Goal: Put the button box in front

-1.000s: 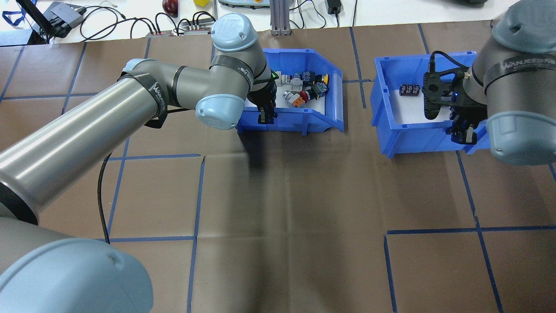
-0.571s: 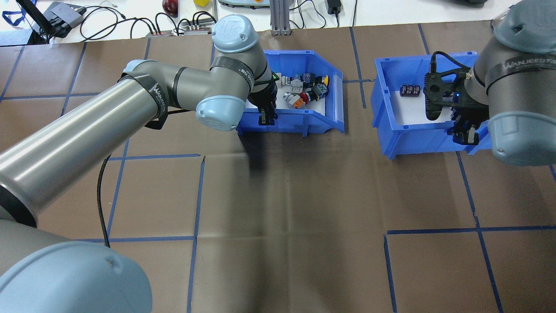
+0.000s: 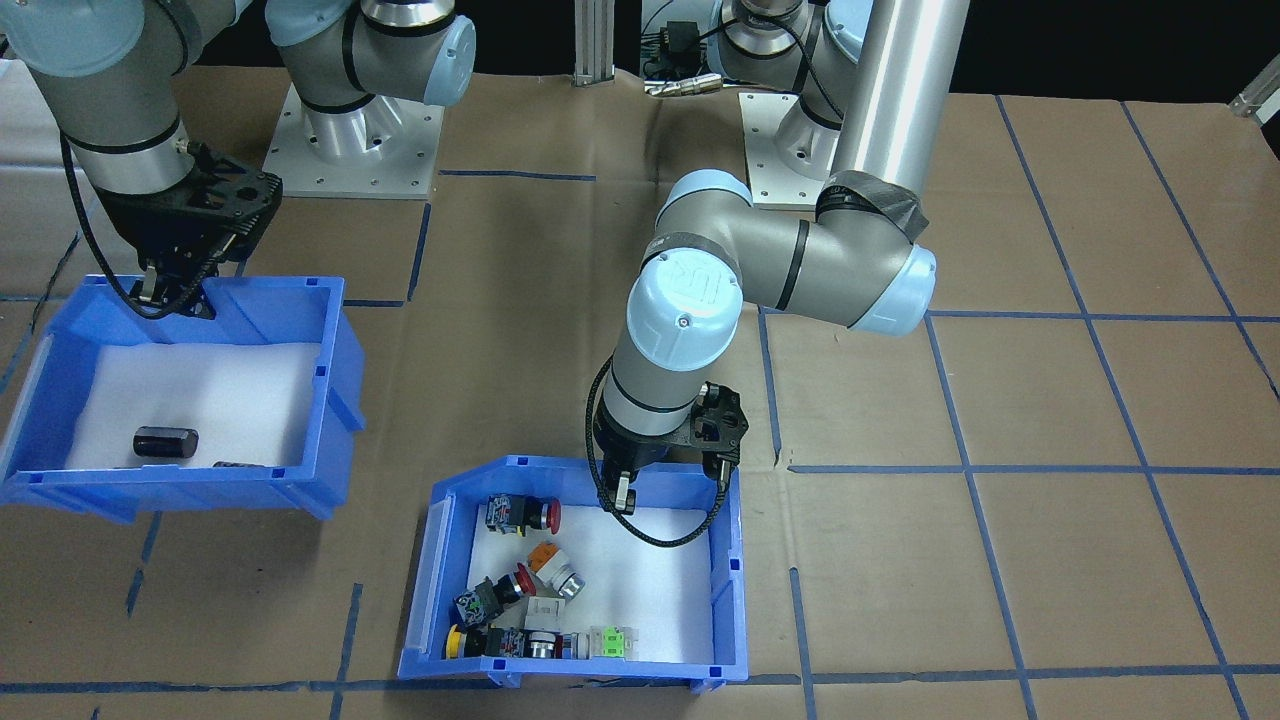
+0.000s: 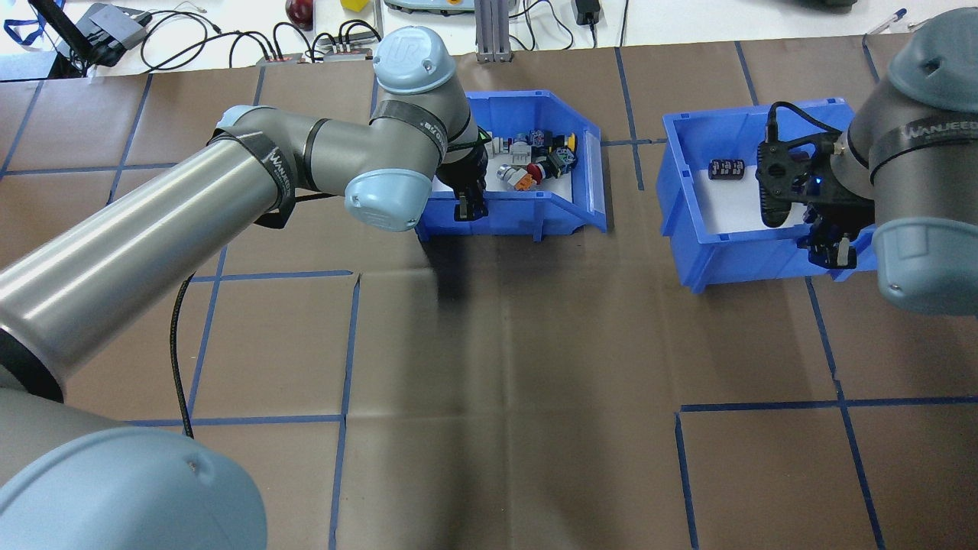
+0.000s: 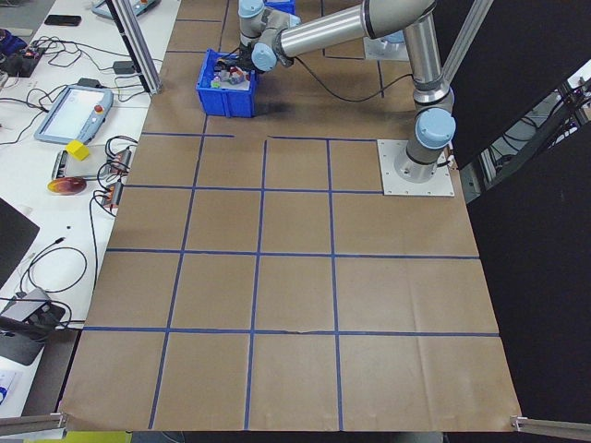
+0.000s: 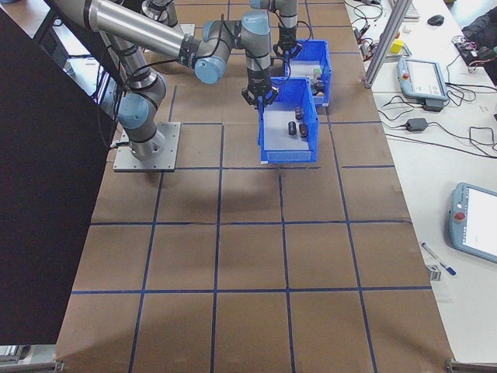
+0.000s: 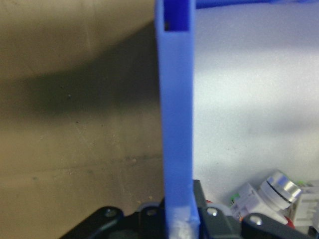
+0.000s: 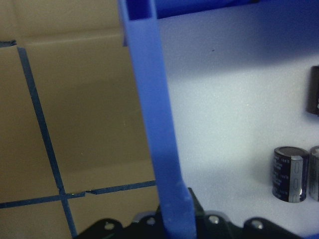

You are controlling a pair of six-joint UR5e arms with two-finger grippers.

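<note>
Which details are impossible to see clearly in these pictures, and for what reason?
- Left gripper fingertips: left wrist view shows only the button box wall; the frame's lower edge cuts off the fingers.
- Right gripper fingertips: likewise behind the other blue bin wall.
- Switches: too small in exterior left view.
- Black cylinders: cut off by the right wrist view's edge.

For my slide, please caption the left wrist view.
Left hand clamped on the button box wall, buttons on white foam.
</note>
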